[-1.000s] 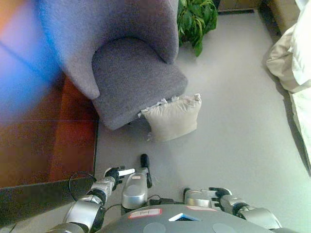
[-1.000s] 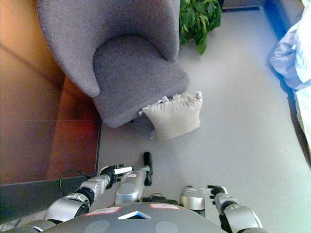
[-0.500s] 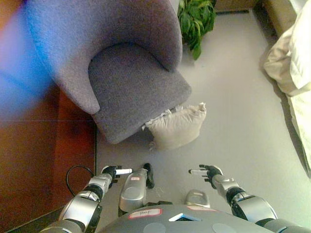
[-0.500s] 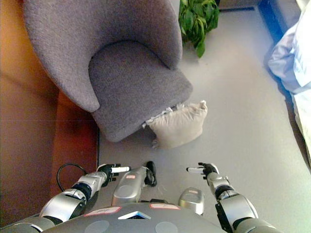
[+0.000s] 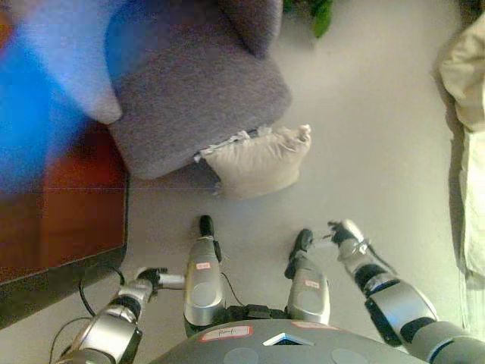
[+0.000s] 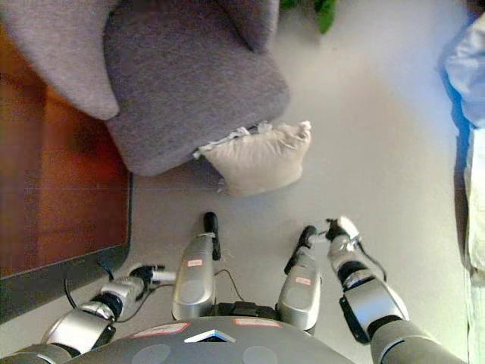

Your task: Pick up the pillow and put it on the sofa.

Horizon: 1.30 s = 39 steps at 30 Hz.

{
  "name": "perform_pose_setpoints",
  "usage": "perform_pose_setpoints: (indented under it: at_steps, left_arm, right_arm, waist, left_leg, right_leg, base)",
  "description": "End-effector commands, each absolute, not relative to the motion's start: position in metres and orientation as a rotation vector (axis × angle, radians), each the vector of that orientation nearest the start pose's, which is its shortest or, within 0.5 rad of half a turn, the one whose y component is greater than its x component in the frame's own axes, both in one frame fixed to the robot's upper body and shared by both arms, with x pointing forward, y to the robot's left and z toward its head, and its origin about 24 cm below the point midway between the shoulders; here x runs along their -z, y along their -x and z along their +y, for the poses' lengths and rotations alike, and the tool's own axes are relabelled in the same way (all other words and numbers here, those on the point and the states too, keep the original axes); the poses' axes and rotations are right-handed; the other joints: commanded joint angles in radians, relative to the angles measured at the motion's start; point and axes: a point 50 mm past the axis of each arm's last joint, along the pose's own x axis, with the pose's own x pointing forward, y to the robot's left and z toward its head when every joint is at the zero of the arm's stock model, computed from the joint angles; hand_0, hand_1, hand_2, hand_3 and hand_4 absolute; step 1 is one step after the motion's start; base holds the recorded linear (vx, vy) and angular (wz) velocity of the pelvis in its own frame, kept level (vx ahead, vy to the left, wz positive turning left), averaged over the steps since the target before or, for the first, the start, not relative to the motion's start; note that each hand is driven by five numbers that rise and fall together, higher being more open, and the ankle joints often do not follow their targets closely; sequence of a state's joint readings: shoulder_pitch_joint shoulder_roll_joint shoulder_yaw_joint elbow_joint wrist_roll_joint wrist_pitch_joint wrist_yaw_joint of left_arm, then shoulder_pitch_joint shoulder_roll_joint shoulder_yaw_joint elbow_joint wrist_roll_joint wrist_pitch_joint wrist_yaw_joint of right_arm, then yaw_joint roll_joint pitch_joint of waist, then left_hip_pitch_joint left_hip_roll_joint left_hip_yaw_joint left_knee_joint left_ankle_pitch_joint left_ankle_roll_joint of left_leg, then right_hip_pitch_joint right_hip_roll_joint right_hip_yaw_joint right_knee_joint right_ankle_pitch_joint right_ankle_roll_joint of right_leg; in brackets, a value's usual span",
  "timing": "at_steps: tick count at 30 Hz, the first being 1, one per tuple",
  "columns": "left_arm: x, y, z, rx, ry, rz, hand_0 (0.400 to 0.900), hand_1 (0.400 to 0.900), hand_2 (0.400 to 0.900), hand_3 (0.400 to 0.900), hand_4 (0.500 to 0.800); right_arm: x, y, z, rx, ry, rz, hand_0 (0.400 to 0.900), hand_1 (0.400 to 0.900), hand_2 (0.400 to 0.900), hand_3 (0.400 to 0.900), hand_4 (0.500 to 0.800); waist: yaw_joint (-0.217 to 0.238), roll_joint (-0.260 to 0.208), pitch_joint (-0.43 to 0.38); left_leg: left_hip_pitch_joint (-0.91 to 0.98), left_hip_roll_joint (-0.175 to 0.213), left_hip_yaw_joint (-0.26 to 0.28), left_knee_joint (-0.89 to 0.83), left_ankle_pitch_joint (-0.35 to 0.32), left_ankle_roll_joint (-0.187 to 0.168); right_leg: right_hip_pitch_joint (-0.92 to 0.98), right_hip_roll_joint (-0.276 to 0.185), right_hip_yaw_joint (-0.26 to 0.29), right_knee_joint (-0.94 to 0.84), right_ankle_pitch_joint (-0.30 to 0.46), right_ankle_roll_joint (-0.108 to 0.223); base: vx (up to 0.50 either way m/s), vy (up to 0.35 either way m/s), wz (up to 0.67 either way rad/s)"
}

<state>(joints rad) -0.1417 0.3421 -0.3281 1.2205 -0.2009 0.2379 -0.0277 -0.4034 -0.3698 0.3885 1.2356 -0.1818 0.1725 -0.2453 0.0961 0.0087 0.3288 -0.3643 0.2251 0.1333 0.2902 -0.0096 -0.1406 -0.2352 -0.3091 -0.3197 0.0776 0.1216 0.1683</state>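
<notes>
The grey floor carries everything here, and the grey sofa, a rounded armchair-like seat, is the largest thing on it, standing toward the floor's far left with its back and upper arms cut off by the view's top edge. Left of it lies a reddish-brown wood strip bordered by a dark edge. At the right edge of the floor hangs pale bedding, only partly in view, and a few green leaves of a plant show at the far edge, the rest cut off.

The beige pillow lies on the floor, leaning against the sofa's front edge, its frayed upper corner touching the seat front. It looks slumped there, so it will likely need lifting with the right hand before it can go up onto the seat.

The right hand hovers low over the floor, near the pillow's near side but apart from it; it holds nothing, though I cannot tell whether its fingers are straight or curled. The left hand sits farther back near the floor's near left edge, well apart from the pillow, a pale fingertip pointing right, fingers relaxed and holding nothing. Judging by this, the reach has begun and no grasp is made yet.
</notes>
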Motion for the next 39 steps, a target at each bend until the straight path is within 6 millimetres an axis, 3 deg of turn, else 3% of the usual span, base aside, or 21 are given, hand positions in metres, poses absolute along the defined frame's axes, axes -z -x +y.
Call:
perform_pose_setpoints:
  at_steps: [1, 7, 12, 17, 24, 33, 39]
  left_arm:
    - [0.134, -0.130, 0.291, -0.109, -0.436, 1.333, 0.900, 0.900, 0.900, 0.900, 0.800]
    - [0.130, -0.140, 0.292, -0.085, -0.418, 1.305, 0.900, 0.900, 0.900, 0.900, 0.800]
    - [0.132, -0.144, 0.282, -0.047, -0.381, 1.276, 0.900, 0.900, 0.900, 0.900, 0.800]
    - [0.136, -0.137, 0.277, -0.070, -0.317, 1.259, 0.900, 0.900, 0.900, 0.900, 0.800]
    - [0.142, -0.124, 0.269, -0.053, -0.240, 1.264, 0.900, 0.900, 0.900, 0.900, 0.800]
    - [0.145, -0.112, 0.263, -0.029, -0.183, 1.237, 0.900, 0.900, 0.900, 0.900, 0.800]
    - [0.146, -0.111, 0.258, -0.031, -0.158, 1.219, 0.900, 0.900, 0.900, 0.900, 0.800]
  right_arm:
    - [0.056, -0.255, -0.304, 0.235, 1.096, 0.839, 0.900, 0.900, 0.900, 0.900, 0.800]
    - [-0.011, -0.303, -0.329, 0.336, 1.233, 0.649, 0.900, 0.900, 0.900, 0.900, 0.800]
    - [-0.093, -0.341, -0.349, 0.425, 1.350, 0.506, 0.900, 0.900, 0.900, 0.900, 0.800]
    - [-0.165, -0.366, -0.347, 0.471, 1.429, 0.405, 0.900, 0.900, 0.900, 0.900, 0.800]
    - [-0.224, -0.381, -0.335, 0.515, 1.557, 0.333, 0.900, 0.900, 0.900, 0.900, 0.800]
    - [-0.287, -0.386, -0.321, 0.599, 1.629, 0.235, 0.900, 0.900, 0.900, 0.900, 0.800]
    - [-0.297, -0.389, -0.312, 0.570, 1.635, 0.212, 0.900, 0.900, 0.900, 0.900, 0.800]
  waist:
    - [0.056, 0.026, 0.018]
    - [0.077, 0.054, 0.062]
    - [0.105, 0.079, 0.104]
    - [0.125, 0.110, 0.156]
    - [0.148, 0.155, 0.191]
    - [0.176, 0.196, 0.191]
    - [0.185, 0.214, 0.191]
  left_leg:
    - [-0.016, -0.071, -0.014, -0.044, -0.002, 0.063]
    - [-0.045, -0.091, -0.049, -0.146, 0.070, 0.044]
    - [-0.080, -0.109, -0.064, -0.195, 0.116, 0.041]
    - [-0.148, -0.124, -0.075, -0.120, 0.114, 0.036]
    - [-0.220, -0.121, -0.075, -0.079, 0.124, 0.029]
    - [-0.301, -0.129, -0.068, -0.098, 0.154, 0.031]
    - [-0.341, -0.130, -0.070, -0.119, 0.168, 0.034]
  right_leg:
    - [0.057, -0.126, 0.022, -0.083, 0.102, 0.065]
    - [0.038, -0.107, 0.020, -0.097, 0.078, 0.072]
    - [0.006, -0.101, 0.001, -0.061, 0.043, 0.067]
    - [-0.062, -0.104, 0.007, 0.065, -0.034, 0.039]
    - [-0.149, -0.114, 0.009, 0.137, -0.076, 0.029]
    - [-0.280, -0.124, 0.009, 0.186, -0.082, 0.031]
    - [-0.357, -0.120, 0.013, 0.222, -0.087, 0.025]
  base:
    - [0.01, -0.102, -0.03]
    - [0.00, -0.056, 0.02]
    - [-0.01, -0.002, 0.07]
    - [-0.01, 0.104, 0.04]
    - [0.02, 0.107, 0.01]
    - [0.00, 0.067, 0.01]
    - [-0.01, 0.035, 0.02]
